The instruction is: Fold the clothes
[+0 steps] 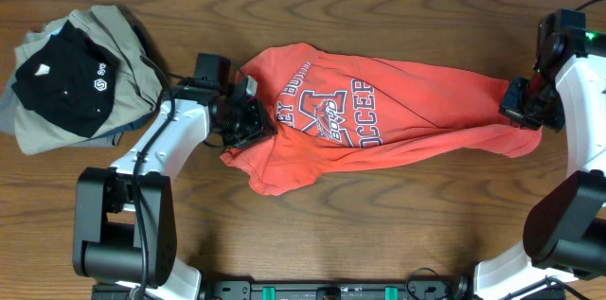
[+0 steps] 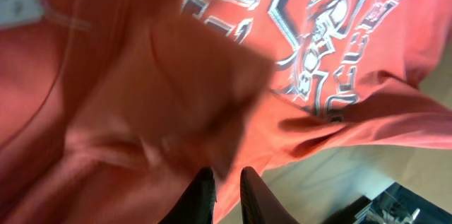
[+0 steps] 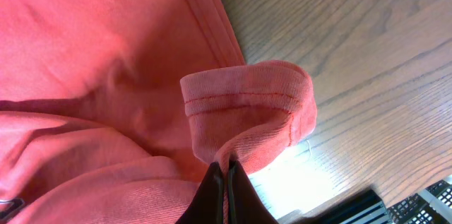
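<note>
The coral-red T-shirt (image 1: 379,111) with white lettering lies stretched across the middle of the table, bunched along its length. My left gripper (image 1: 248,122) sits at its left end. In the left wrist view the fingers (image 2: 227,178) stand narrowly apart with nothing pinched between them; that view is blurred. My right gripper (image 1: 516,106) holds the shirt's right end. In the right wrist view it (image 3: 227,167) is shut on a fold of the hemmed edge (image 3: 247,97), lifted a little off the wood.
A pile of other clothes lies at the back left: a black piece with a white logo (image 1: 62,78) on top of khaki-grey ones (image 1: 118,35). Bare wooden table (image 1: 379,215) shows in front of the shirt. The arm bases stand at the front corners.
</note>
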